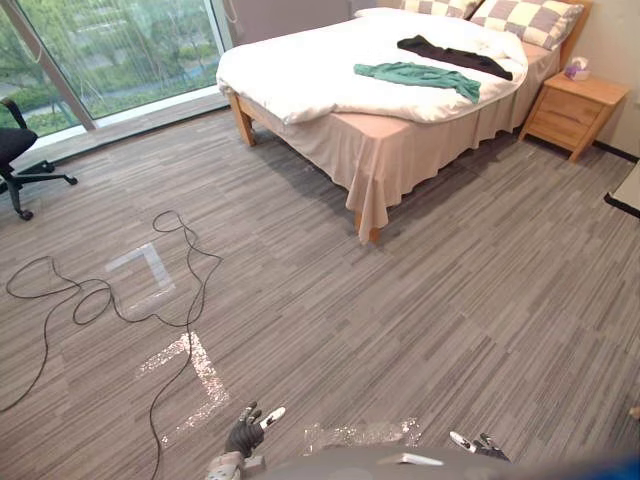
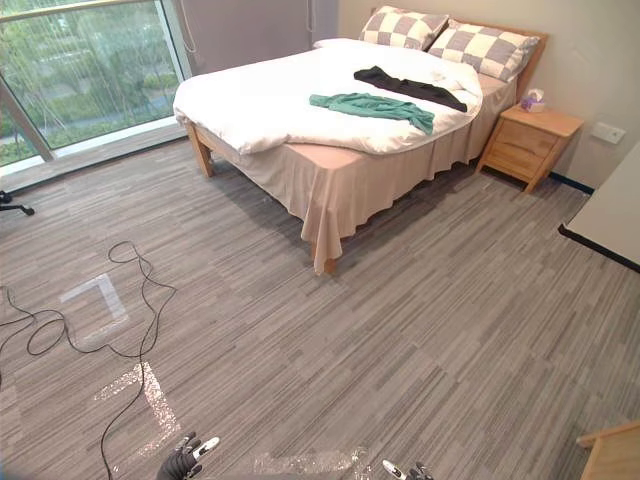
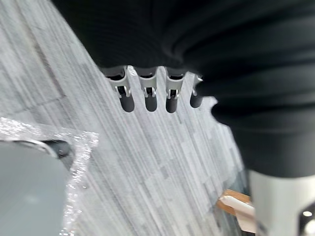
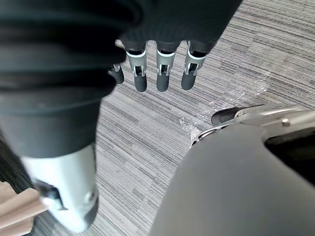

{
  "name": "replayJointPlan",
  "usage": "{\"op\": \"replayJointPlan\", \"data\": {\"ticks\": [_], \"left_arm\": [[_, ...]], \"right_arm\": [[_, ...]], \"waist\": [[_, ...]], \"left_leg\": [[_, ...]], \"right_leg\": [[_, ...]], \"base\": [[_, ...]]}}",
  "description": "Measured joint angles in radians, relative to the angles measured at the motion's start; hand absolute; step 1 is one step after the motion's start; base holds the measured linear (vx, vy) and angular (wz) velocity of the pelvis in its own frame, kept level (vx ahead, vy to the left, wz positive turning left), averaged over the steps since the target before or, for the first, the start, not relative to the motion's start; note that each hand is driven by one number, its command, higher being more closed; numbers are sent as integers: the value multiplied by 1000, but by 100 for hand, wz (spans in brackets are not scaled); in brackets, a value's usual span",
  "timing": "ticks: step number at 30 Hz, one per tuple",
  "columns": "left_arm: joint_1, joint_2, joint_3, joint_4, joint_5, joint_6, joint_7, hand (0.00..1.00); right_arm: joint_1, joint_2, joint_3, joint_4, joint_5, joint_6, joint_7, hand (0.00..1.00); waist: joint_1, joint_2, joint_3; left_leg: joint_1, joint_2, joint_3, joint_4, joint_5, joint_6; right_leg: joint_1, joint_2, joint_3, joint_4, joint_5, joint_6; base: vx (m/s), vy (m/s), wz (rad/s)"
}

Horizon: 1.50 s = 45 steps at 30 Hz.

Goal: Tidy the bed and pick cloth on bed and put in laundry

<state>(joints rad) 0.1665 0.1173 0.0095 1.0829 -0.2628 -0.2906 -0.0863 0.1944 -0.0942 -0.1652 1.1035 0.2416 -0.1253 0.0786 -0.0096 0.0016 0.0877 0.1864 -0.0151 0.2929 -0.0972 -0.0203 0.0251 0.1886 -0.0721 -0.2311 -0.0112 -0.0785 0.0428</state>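
green cloth (image 1: 418, 77) lies spread on the bed (image 1: 300, 75), black cloth (image 1: 455, 55) just beyond it toward the checked pillows (image 1: 540, 20), both well apart from the robot; they look light, limp and unbreakable, so pinching a raised fold mid-garment should lift them. left robot hand (image 1: 245, 432) and right robot hand (image 1: 478, 445) hang low over the floor (image 1: 400, 330), fingers straight, holding nothing

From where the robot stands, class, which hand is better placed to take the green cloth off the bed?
Probably the right hand: the green cloth lies on the bed, ahead and rightward. It and the left hand both hang open, far off.
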Motion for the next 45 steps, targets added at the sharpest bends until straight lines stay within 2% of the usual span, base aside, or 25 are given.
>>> {"op": "replayJointPlan", "data": {"ticks": [3,9,11,19,26,31,34,45], "left_arm": [[-3,2,-1,0,0,2,-5,0],[-22,7,-7,0,0,27,-28,0],[-28,7,-9,-1,-1,49,-29,0],[-46,-18,-10,-1,0,62,-31,0],[-58,-35,-28,-1,18,71,-39,0],[-57,-37,-1,-2,16,59,-40,0],[-58,-37,-1,-3,12,43,-41,0],[-69,-35,-12,1,19,43,-45,0]], "right_arm": [[-5,2,-7,4,-10,0,2,0],[-28,3,-21,4,-38,8,16,0],[-31,2,-21,4,-42,10,16,0],[-35,0,-21,4,-49,10,16,0],[-36,0,-20,4,-49,8,16,0],[-44,-6,-12,12,-71,7,8,0],[-43,-5,-12,18,-77,0,-5,0],[-39,1,-13,23,-80,-24,-13,0]], "waist": [[-1,0,10],[-4,1,32],[-4,2,31],[-7,6,34],[-11,6,45],[-2,7,41],[-1,4,51],[-1,-2,49]], "left_leg": [[6,0,2,0,-4,-8],[18,5,2,-1,5,-51],[23,9,2,-4,8,-57],[22,26,3,-6,8,-57],[21,27,7,-7,12,-50],[1,22,11,0,15,-27],[3,18,-1,1,15,-25],[3,16,-2,0,2,-19]], "right_leg": [[12,2,-3,-12,-1,2],[30,3,-12,-11,-7,18],[30,5,-20,-6,-14,29],[29,21,-27,-8,-15,29],[28,25,-24,-18,-8,-7],[-10,40,53,-24,5,-29],[-12,38,67,-26,12,-28],[-33,34,116,-36,34,-15]], "base": [[58,-29,-1],[21,-59,1],[-36,-52,6],[-54,-42,1],[-66,-12,-2],[-2,-10,-29],[28,-12,-13],[-5,-14,-15]]}}
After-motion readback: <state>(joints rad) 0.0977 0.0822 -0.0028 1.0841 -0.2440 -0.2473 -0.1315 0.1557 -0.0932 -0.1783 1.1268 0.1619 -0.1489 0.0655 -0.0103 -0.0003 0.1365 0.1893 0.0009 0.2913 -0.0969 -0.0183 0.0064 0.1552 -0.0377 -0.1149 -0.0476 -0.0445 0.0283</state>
